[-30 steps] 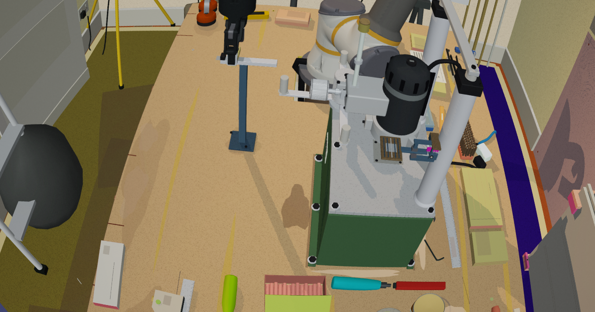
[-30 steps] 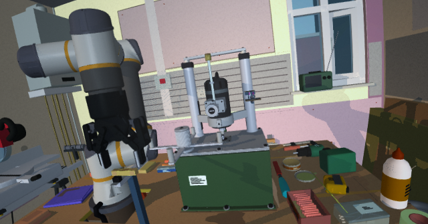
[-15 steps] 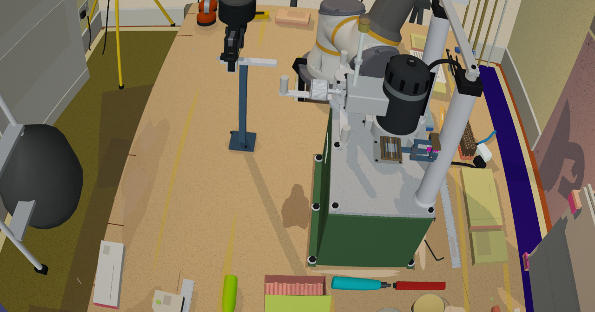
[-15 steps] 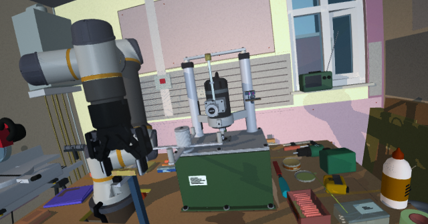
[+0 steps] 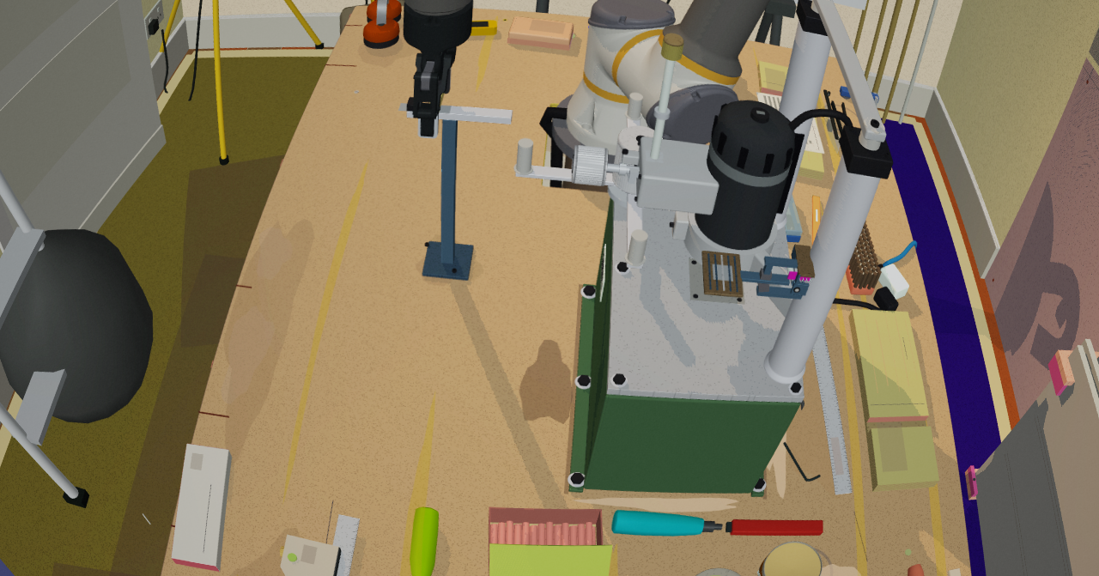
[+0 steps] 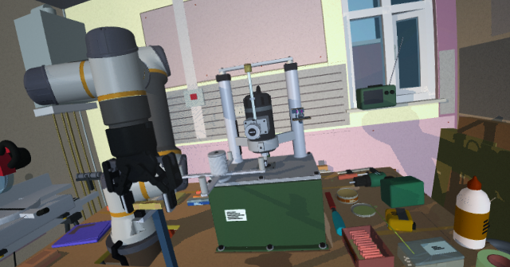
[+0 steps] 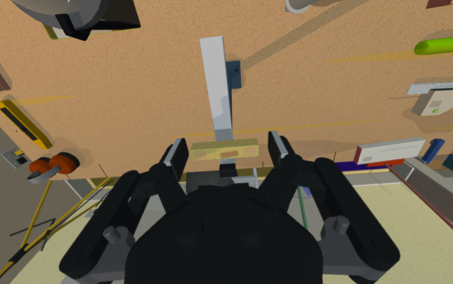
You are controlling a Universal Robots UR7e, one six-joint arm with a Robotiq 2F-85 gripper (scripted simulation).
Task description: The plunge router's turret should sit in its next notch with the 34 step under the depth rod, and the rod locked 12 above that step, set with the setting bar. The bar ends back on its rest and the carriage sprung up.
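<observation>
The yellow setting bar (image 7: 224,149) lies across the end of the grey rest arm (image 7: 216,86) on top of the blue stand (image 5: 448,188), left of the router. My gripper (image 7: 224,148) is open and empty, its fingers standing on either side of the bar. The plunge router (image 5: 742,173) sits on the green box (image 6: 267,209), its black motor carriage high on the two grey columns. The depth rod (image 5: 665,89) with a brass cap stands beside the motor. The stepped turret (image 5: 721,275) lies on the grey base plate.
A box of pink sticks (image 5: 546,531) sits at the near bench edge, beside a teal and red screwdriver (image 5: 715,527) and a green handle (image 5: 423,540). Orange ear defenders (image 5: 382,21) lie at the far end. A steel rule (image 5: 834,411) and yellow blocks (image 5: 891,388) lie right of the router.
</observation>
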